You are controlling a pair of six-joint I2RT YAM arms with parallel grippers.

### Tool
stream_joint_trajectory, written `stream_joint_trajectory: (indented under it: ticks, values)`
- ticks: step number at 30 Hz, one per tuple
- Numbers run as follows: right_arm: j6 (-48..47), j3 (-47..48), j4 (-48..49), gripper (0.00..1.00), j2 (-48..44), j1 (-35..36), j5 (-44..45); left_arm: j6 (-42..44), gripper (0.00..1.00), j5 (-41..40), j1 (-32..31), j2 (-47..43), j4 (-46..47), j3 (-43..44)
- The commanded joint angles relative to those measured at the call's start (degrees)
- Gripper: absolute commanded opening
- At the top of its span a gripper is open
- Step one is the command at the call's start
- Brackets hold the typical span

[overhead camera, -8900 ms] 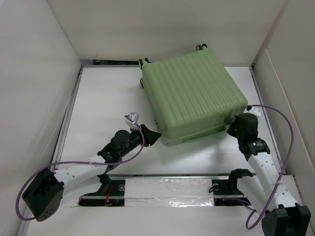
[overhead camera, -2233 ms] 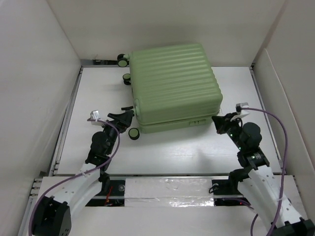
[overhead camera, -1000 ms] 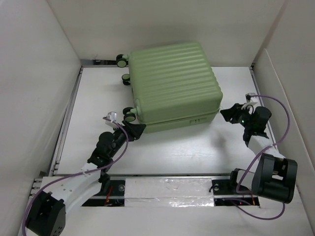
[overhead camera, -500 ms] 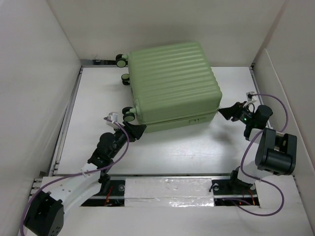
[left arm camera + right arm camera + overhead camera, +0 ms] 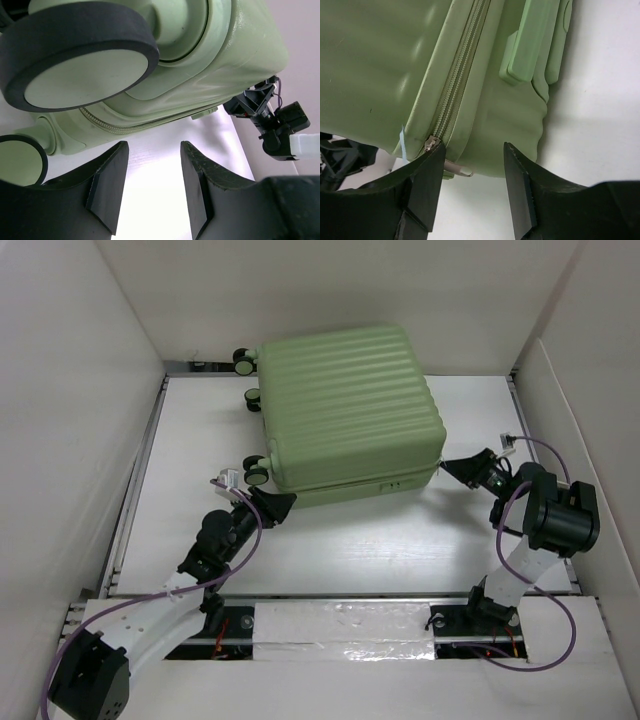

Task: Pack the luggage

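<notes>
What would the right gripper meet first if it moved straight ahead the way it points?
The luggage: the right gripper, jaws open, points at its corner, so the green shell beside the zipper comes first. The gap looks small, though depth is unclear.

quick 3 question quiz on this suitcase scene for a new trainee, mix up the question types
1. True or false: the suitcase lies on the table with its lid open.
2. In the top view, on which side of the suitcase are the wheels? A) left B) right C) near edge
3. Fill in: in its wrist view, the right gripper points at the suitcase's closed ____.

Key: 1 false, it is shut. 2 A. 3 zip.
</notes>
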Motion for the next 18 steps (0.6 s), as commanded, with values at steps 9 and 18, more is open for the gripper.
stream_joint_trajectory:
  ticks: [9, 18]
  values:
    - [2.51, -6.05, 29.82, 0.56, -8.74, 0.14, -4.0, 0.64, 0.42, -0.28, -0.22, -0.09, 3.28, -0.83]
    - [2.24, -4.57, 28.85, 0.57, -8.04, 0.67, -3.13, 0.72, 0.42, 0.08, -0.22, -0.17, 3.01, -0.83]
